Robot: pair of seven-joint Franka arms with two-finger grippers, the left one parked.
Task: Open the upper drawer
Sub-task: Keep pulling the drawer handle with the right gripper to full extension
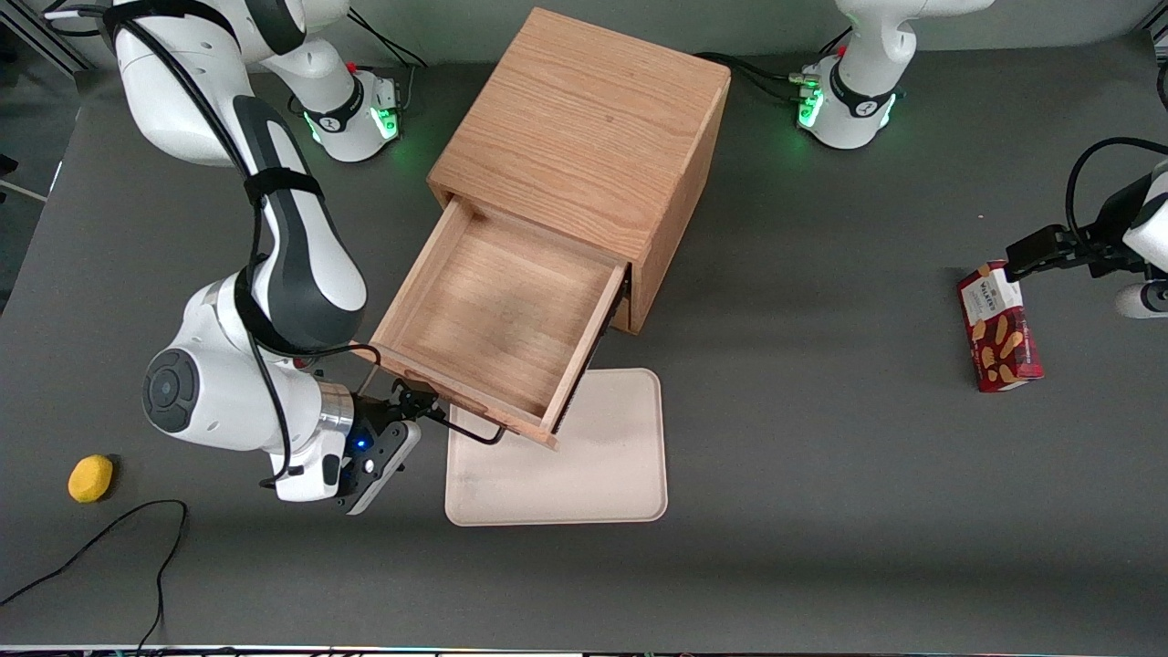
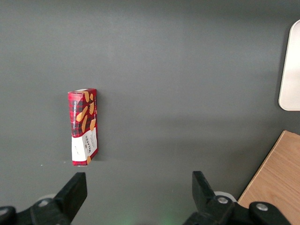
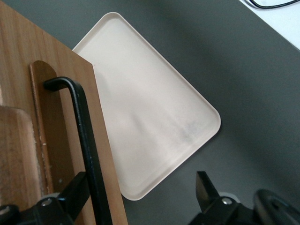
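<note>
The upper drawer (image 1: 502, 306) stands pulled far out of the oak cabinet (image 1: 584, 137), and its bare wooden tray shows from above. Its thin black wire handle (image 1: 474, 432) sits on the drawer front, nearest the front camera. My right gripper (image 1: 411, 422) is at the end of that handle toward the working arm's side, open. In the right wrist view the handle (image 3: 84, 131) runs along the drawer front (image 3: 23, 84) and passes close by one finger (image 3: 77, 192). The other finger stands well apart over the table, and the gripper (image 3: 140, 194) holds nothing. The lower drawer is hidden.
A flat beige tray (image 1: 593, 456) lies on the table under the drawer's front edge and also shows in the right wrist view (image 3: 154, 108). A yellow lemon-like object (image 1: 91, 478) and a black cable (image 1: 137, 547) lie toward the working arm's end. A red biscuit box (image 1: 999, 328) lies toward the parked arm's end.
</note>
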